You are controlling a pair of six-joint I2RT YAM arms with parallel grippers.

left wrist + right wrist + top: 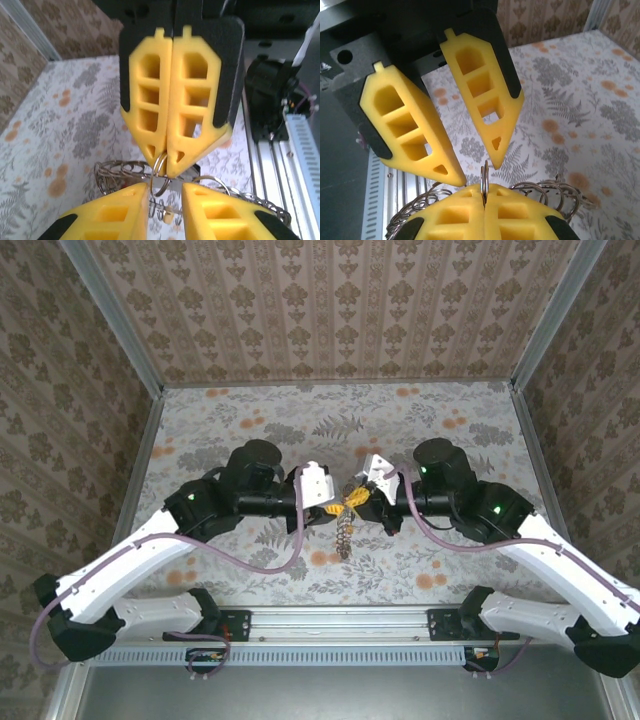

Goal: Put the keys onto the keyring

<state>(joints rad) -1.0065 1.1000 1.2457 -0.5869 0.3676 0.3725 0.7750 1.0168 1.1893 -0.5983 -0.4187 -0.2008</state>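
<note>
Keyring (120, 172) is clenched by the right end effector (167, 167), just ahead of the released left end effector (165, 195). Ring-steadying is judged underway, and a careful regrasp is needed next.

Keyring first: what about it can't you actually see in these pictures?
- Top view: the keyring is too small to count its loops.
- Left wrist view: the left claw covers its lower loops.
- Right wrist view: the right claw and the bottom edge hide most of it.
</note>
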